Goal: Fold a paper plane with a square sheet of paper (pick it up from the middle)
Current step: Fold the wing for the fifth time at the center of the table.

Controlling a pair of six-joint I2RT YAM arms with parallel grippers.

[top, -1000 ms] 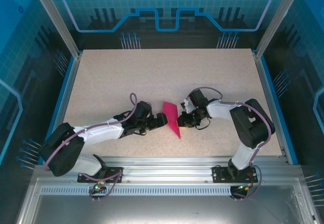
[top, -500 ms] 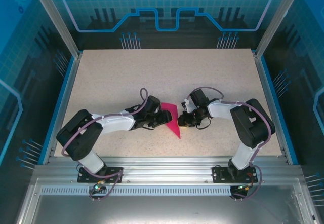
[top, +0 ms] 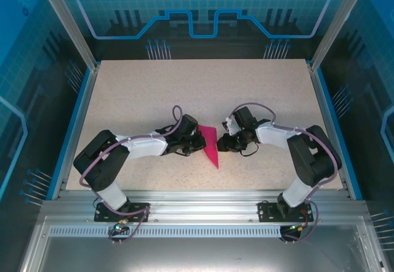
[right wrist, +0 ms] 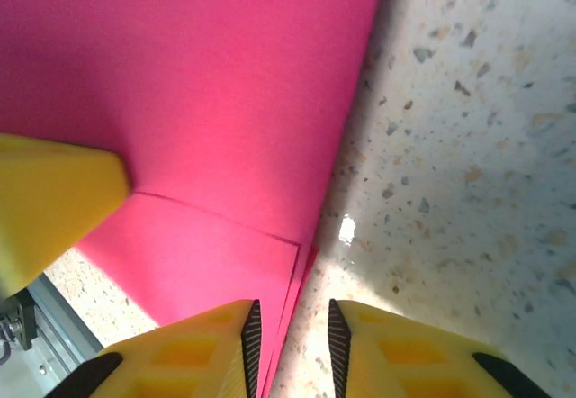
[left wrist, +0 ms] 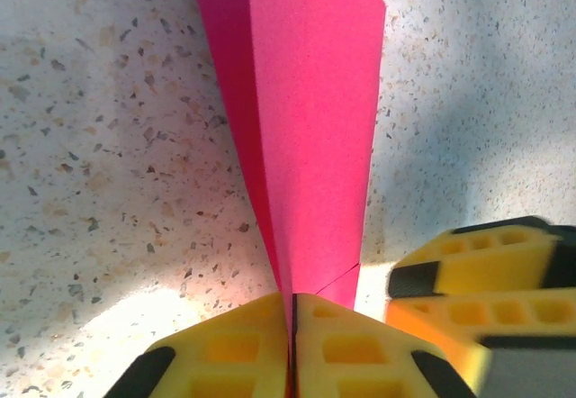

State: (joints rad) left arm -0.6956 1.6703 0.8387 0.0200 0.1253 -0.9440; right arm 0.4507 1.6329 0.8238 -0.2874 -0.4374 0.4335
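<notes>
The paper plane point(top: 210, 146), magenta-pink and folded into a slim pointed dart, stands on edge at the middle of the table with its tip toward the near edge. My left gripper point(top: 199, 141) is at its left side, shut on the folded ridge. In the left wrist view the yellow fingers point(left wrist: 241, 342) meet on the paper point(left wrist: 306, 128), which fans out ahead. My right gripper point(top: 223, 143) is on the plane's right side. In its wrist view the jaws point(right wrist: 288, 319) stand apart, with the paper's point(right wrist: 207, 101) layered edge lying loose between them.
The speckled beige table point(top: 184, 87) is bounded by blue rails and transparent walls. A yellow finger of the right gripper point(left wrist: 486, 272) shows close beside the left one. A finger of the left gripper point(right wrist: 49, 202) rests against the paper's far side.
My left gripper has moved right to the paper and closed on it, going from wide open to shut. My right gripper's jaws have parted and released the paper's edge.
</notes>
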